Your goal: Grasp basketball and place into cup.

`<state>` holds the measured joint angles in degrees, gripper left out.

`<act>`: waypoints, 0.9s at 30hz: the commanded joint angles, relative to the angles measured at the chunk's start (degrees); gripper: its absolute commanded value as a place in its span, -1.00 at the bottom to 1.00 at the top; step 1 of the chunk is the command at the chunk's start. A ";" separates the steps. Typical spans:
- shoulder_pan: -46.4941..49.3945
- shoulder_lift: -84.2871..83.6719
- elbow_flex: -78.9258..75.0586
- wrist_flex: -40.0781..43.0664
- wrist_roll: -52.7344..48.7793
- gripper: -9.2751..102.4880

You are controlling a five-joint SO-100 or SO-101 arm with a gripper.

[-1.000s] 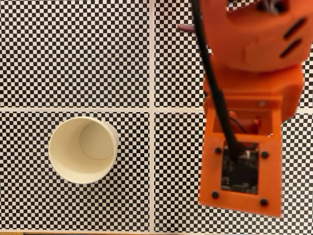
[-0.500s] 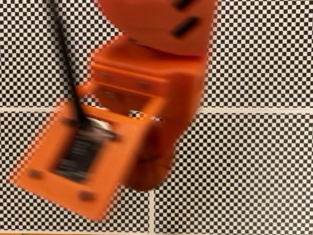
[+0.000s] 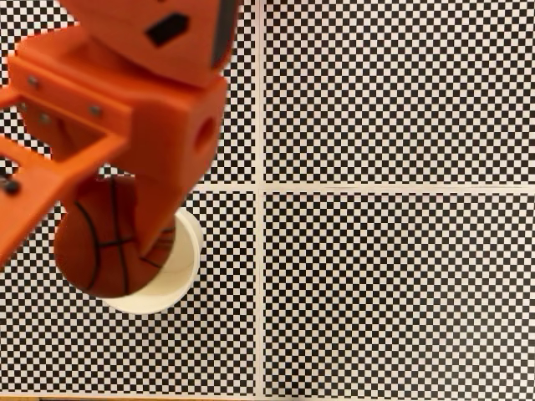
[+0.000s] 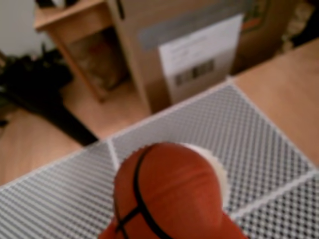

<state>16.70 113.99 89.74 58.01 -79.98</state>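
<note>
Where the black-and-white checkered mat [image 3: 393, 92] covers the table in the fixed view, pale seams split it into quarters, and the orange arm [image 3: 134, 92] reaches in from the upper left above the lower-left quarter. In the wrist view the mat [image 4: 259, 124] reads as a fine grey grid, with bare wooden tabletop [image 4: 284, 79] along its right edge.

Beyond the table in the wrist view stands a cardboard box [image 4: 164, 45] bearing a white label [image 4: 199, 55] with a barcode; its print is too blurred to read. A wooden shelf unit [image 4: 75, 35] stands left of the box.

The cup [image 3: 180, 280] sits under the arm, only its right and lower rim visible in the fixed view. The basketball [image 3: 104, 242] sits directly over the cup's mouth, covering most of it; whether it is inside cannot be told. One orange finger of the gripper [image 3: 138, 230] lies against the ball's right side, and the ball sits between the fingers, so the pincer appears closed around it. In the wrist view the basketball [image 4: 167, 194] looms in the foreground, with a sliver of the cup's [image 4: 218, 172] white rim peeking out behind its right edge.
</note>
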 commanded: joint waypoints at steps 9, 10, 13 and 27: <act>2.72 -9.76 -9.40 -1.49 -1.41 -0.84; 2.64 -10.46 -9.67 -1.49 -1.41 -0.84; 2.72 -13.71 -11.34 -1.41 -1.14 -0.84; 2.72 -17.58 -9.05 -0.88 -3.87 -0.84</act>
<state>19.86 96.06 81.39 57.57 -83.58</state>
